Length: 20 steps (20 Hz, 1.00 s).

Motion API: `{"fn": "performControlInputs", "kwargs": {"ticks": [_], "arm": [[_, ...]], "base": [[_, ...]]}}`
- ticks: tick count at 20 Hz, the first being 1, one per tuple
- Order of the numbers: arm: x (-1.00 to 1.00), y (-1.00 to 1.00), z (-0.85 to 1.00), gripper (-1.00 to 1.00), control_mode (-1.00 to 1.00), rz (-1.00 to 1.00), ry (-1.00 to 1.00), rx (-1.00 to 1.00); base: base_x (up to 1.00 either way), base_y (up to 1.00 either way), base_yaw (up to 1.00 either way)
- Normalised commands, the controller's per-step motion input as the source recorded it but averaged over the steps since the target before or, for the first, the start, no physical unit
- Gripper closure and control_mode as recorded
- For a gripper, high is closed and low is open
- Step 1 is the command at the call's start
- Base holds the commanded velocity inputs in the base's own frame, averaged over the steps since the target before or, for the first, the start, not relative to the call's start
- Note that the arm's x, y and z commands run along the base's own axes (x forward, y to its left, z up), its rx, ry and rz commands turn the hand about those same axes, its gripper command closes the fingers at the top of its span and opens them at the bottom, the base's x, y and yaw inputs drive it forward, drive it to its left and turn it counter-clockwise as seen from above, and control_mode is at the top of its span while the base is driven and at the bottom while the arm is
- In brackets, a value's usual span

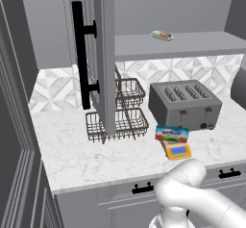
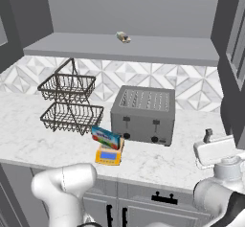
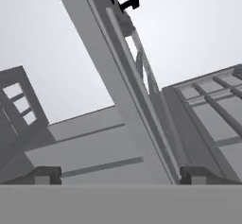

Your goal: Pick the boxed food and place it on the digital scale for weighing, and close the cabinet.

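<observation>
While hand faces cabinet, door edge-on.

Blue boxed food rests on orange digital scale; cabinet door open.

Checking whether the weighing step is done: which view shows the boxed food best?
The left base view: the boxed food faces the camera, label readable, resting on the back of the digital scale before the toaster. The right base view shows it smaller and angled. The hand view looks along the cabinet door.
</observation>
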Motion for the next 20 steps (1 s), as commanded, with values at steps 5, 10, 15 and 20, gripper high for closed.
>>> {"fn": "performControlInputs", "kwargs": {"ticks": [5,10,15,20], "arm": [[0.0,-0.82,-0.15,-1.0,-1.0,0.01,0.11,0.02],[0.0,-0.64,0.13,-1.0,-1.0,0.03,0.13,0.0],[-0.04,-0.26,0.27,-1.0,-1.0,0.05,0.14,0.0],[0.0,0.26,0.54,-1.0,-1.0,0.0,0.01,-0.14]], "base": [[0.0,0.0,0.0],[0.0,0.0,0.0],[0.0,0.0,0.0],[0.0,0.0,0.0]]}}
